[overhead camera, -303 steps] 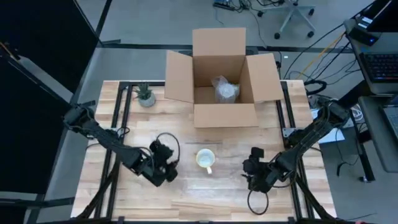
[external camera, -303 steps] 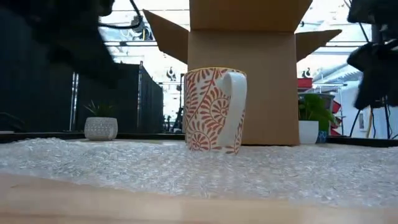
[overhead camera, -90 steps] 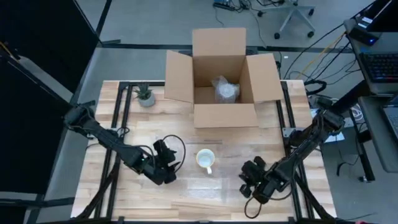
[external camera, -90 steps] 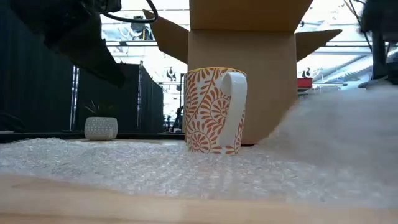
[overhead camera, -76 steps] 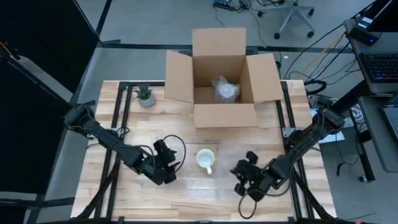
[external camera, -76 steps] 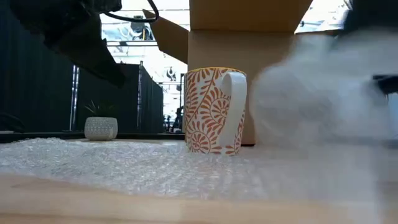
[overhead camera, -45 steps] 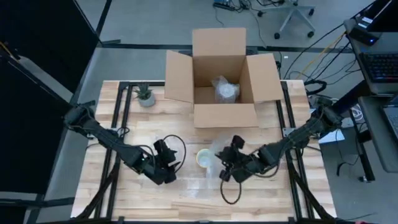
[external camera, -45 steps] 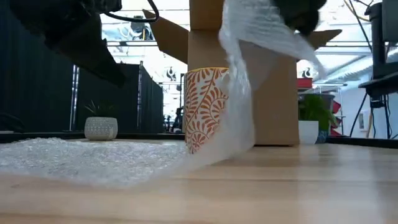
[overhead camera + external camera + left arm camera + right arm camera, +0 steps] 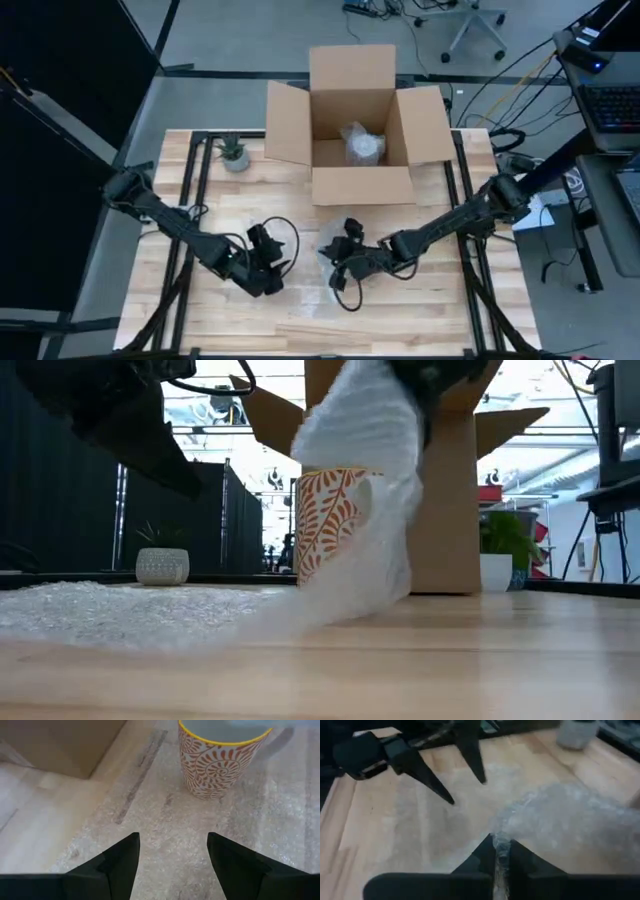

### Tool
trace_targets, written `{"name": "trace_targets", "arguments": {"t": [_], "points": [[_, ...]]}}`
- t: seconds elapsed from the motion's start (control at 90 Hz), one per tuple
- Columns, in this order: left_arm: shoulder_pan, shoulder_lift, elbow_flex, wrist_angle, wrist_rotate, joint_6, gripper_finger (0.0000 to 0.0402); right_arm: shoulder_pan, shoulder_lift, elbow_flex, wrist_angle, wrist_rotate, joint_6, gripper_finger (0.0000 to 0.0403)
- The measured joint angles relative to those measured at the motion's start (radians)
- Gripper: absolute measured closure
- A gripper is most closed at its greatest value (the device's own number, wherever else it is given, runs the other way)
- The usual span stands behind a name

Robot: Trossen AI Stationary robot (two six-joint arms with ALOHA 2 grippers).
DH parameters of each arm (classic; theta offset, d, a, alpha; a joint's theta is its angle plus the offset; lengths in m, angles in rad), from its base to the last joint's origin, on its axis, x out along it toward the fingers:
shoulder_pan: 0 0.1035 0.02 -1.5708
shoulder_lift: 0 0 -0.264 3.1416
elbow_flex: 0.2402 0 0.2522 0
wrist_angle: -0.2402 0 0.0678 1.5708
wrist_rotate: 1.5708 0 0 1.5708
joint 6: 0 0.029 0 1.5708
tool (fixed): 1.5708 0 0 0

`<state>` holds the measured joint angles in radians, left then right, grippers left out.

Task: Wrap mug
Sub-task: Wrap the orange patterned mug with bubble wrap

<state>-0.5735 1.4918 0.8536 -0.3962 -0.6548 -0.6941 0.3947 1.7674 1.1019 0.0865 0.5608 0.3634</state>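
Observation:
A white mug with an orange leaf pattern stands upright on a sheet of bubble wrap in the middle of the table. My right gripper is above the mug, shut on the wrap. The lifted part of the wrap drapes over the mug's top and handle side. In the high view, the right gripper and the wrap hide the mug. My left gripper hovers open over the wrap, left of the mug, touching nothing. My right gripper pinches a bunched bit of the bubble wrap between its two fingers; one layer or several, I cannot tell. The wrap hangs slack from the hold, down across the mug's top and right side. Its left part stays flat on the table.
An open cardboard box stands at the far middle of the table, with a bubble-wrapped bundle inside. A small potted plant sits at the far left. Bare wood shows to the right of the mug.
My right gripper, shut on the wrap's right end, has risen and swept toward the table's left edge until it is over the mug. The sheet's right half has lifted off the table and folded over the mug. Its left half has stayed flat.

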Motion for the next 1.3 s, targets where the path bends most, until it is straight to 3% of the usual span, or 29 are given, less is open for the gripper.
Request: {"name": "trace_targets", "arguments": {"t": [0.222, 0.411, 0.578, 0.833, 1.044, 1.3], "points": [[0.000, 0.000, 0.041, 0.021, 0.000, 0.027, 0.0180, -0.024, 0.031, 0.000, 0.015, -0.139, 0.015, 0.0329], [0.031, 0.000, 0.102, 0.077, -0.014, 0.156, 0.0180, -0.021, 0.028, 0.000, 0.016, -0.149, -0.011, 0.0252], [0.105, 0.032, 0.103, 0.214, 0.077, 0.281, 0.0180, -0.023, 0.029, 0.000, 0.016, -0.148, -0.019, 0.0212], [0.176, 0.151, 0.102, 0.337, 0.146, 0.309, 0.0180, -0.022, 0.030, 0.000, 0.014, -0.148, -0.036, 0.0197], [0.179, 0.167, 0.104, 0.342, 0.157, 0.308, 0.0180, -0.021, 0.024, 0.000, 0.015, -0.148, -0.067, 0.0199], [0.179, 0.167, 0.104, 0.337, 0.157, 0.311, 0.0180, -0.020, -0.069, 0.000, 0.006, -0.149, -0.088, 0.0199]]}}
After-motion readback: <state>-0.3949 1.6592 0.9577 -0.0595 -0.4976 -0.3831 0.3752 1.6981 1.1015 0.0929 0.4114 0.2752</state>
